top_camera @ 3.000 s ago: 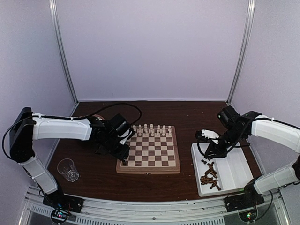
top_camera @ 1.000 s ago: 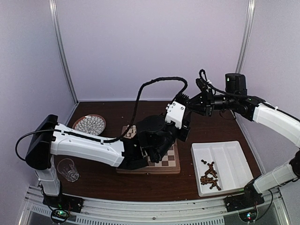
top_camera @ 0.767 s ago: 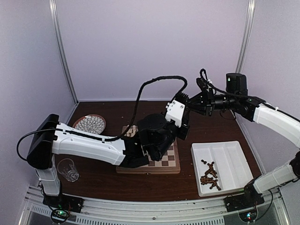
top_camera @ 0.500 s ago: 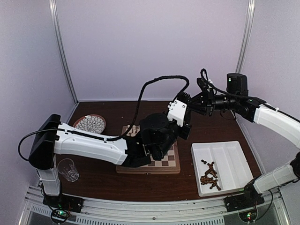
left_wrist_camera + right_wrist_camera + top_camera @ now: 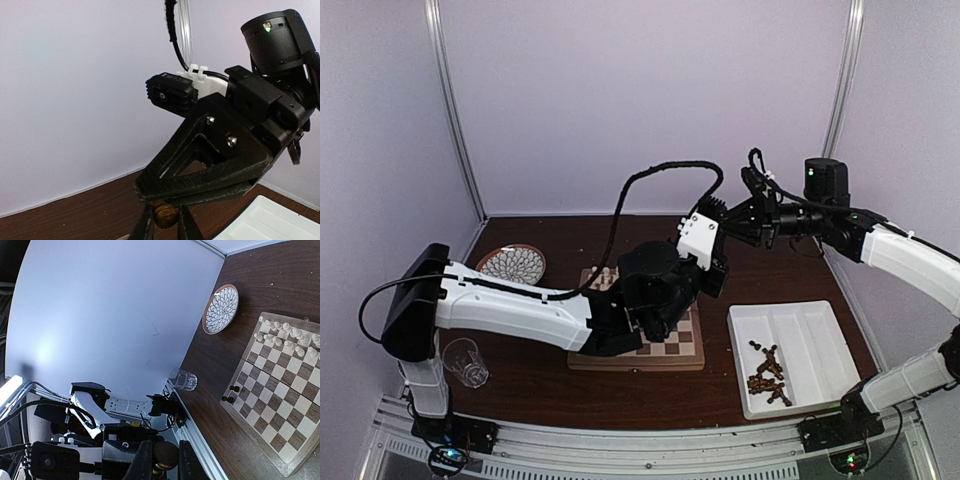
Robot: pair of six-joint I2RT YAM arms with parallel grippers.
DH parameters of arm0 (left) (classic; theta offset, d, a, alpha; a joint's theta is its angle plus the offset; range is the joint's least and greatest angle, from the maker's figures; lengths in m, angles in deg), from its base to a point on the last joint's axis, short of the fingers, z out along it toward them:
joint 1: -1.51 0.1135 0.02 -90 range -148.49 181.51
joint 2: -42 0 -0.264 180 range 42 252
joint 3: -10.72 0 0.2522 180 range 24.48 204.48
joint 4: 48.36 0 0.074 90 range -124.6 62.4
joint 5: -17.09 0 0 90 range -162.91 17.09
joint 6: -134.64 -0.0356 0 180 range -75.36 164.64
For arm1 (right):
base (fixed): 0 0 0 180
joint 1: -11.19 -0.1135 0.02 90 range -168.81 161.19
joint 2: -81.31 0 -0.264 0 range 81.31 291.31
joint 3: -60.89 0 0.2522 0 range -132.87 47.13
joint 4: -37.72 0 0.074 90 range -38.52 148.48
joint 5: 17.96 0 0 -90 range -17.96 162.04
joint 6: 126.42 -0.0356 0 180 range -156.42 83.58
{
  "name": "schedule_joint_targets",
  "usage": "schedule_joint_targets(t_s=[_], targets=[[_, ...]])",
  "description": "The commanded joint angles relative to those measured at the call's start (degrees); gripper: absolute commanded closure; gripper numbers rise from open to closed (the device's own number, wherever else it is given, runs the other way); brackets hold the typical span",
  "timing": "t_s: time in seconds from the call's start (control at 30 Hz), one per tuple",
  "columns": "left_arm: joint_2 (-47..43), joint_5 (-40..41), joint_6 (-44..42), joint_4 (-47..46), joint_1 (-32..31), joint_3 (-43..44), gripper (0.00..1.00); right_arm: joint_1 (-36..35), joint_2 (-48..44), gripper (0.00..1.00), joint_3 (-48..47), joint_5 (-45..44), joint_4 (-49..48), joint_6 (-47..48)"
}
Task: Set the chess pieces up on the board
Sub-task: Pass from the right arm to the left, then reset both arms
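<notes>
Left end effector point(image 5: 165, 220) and right end effector point(image 5: 165, 462) meeting in mid-air, each pinching a dark brown chess piece point(image 5: 165, 454) between barely parted fingers, cream-white pieces point(image 5: 286, 335) standing on the board point(image 5: 680, 342).

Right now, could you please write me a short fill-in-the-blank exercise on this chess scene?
1. The right gripper grips a ___ piece.
2. The two rows at the far edge of the board hold ___ pieces.
3. In the right wrist view, ___ dark pieces stand near the board's corner.
4. In the top view, the plate lies to the board's ___.
Missing words: dark; white; two; left.
</notes>
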Motion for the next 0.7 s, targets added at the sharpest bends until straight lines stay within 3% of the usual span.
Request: schedule_joint_targets(t_s=[0.0, 0.23, 0.33, 0.4, 0.53, 0.67], targets=[[-0.6, -1.6, 0.5, -2.4, 0.3, 1.0, 0.88, 0.2, -1.6, 0.95, 1.0, 0.2, -0.9, 0.9], [-1.0, -2.1, 0.5, -1.7, 0.4, 0.9, 0.9, 0.5, -1.8, 0.92, 0.7, 0.0, -0.6, 1.6], [-1.8, -2.4, 0.4, 0.0, 0.4, 0.8, 0.91, 2.2, -1.9, 0.81, 0.0, 0.7, -0.5, 2.1], [-2.9, -2.9, 0.5, 2.6, 0.6, 0.6, 0.92, 4.5, -2.1, 0.68, -1.4, 1.5, 2.0, 4.5], [-6.8, -6.5, 5.4, 12.9, 2.3, 0.2, 0.93, 10.8, -3.4, 0.53, -3.6, 2.8, 11.0, 12.8], [-9.9, -13.1, 10.9, 30.2, 5.5, 2.3, 0.92, 16.8, -5.0, 0.48, -4.4, 3.7, 21.4, 26.8]])
